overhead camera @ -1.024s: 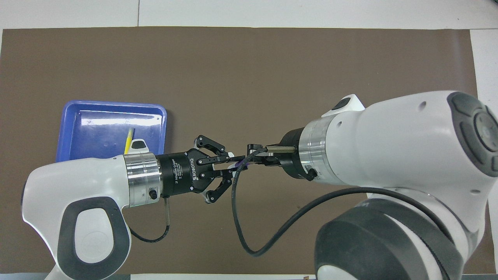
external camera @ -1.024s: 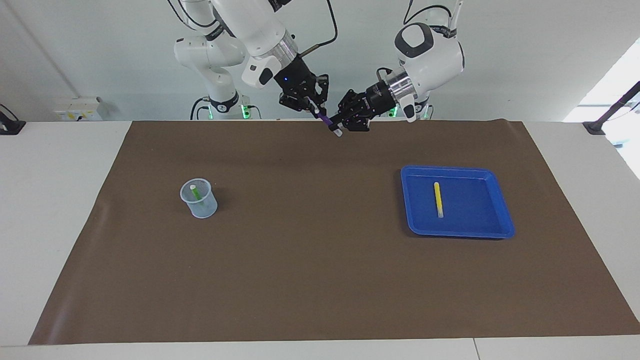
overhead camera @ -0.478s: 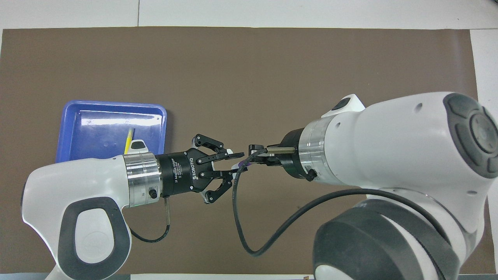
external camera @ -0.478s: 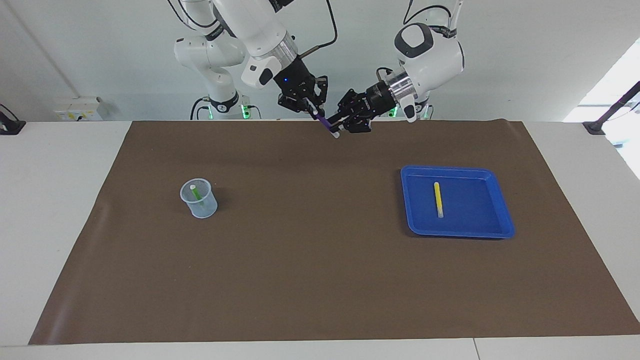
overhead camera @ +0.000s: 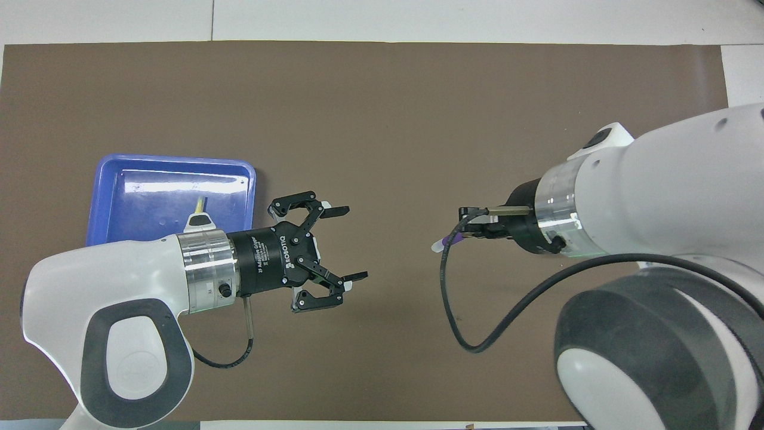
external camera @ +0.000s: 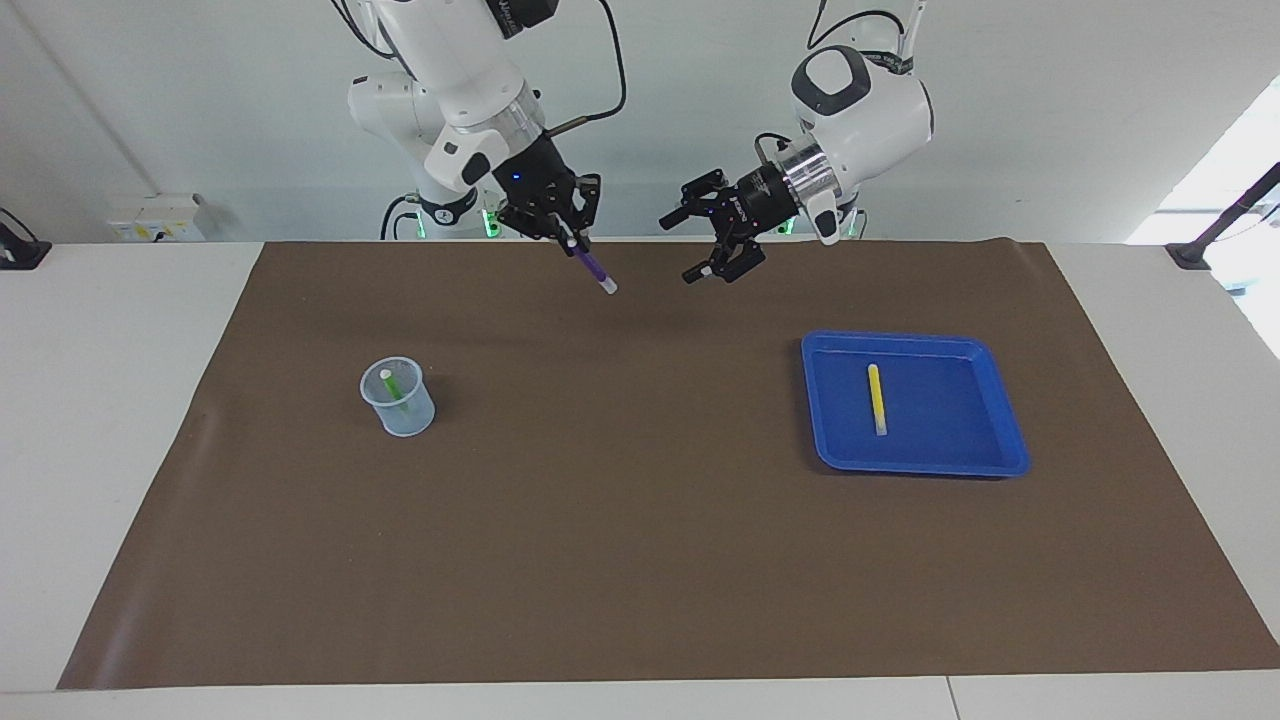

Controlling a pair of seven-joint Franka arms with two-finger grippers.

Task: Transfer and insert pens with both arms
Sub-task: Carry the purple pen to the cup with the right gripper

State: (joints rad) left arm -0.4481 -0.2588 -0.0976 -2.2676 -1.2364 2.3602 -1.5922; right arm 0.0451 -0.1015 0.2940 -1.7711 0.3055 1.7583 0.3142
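Note:
My right gripper (external camera: 572, 240) (overhead camera: 464, 234) is shut on the purple pen (external camera: 592, 268) (overhead camera: 447, 241). It holds the pen up in the air over the brown mat, with the whitish end slanting down. My left gripper (external camera: 681, 248) (overhead camera: 352, 243) hangs beside it, open and holding nothing, a clear gap away from the pen. The yellow pen (external camera: 875, 397) (overhead camera: 199, 206) lies in the blue tray (external camera: 950, 410) (overhead camera: 149, 203) toward the left arm's end; in the overhead view the left arm covers part of it. The green pen (external camera: 393, 388) stands in a clear cup (external camera: 405, 412) toward the right arm's end.
A brown mat (external camera: 640, 520) covers most of the white table. The white bases of my two arms, with green lights (external camera: 440, 200), stand at the robots' edge. In the overhead view the right arm hides the cup.
The left gripper has opened and let go of the purple pen. The two arms have drawn apart, and the right gripper carries the pen toward the right arm's end.

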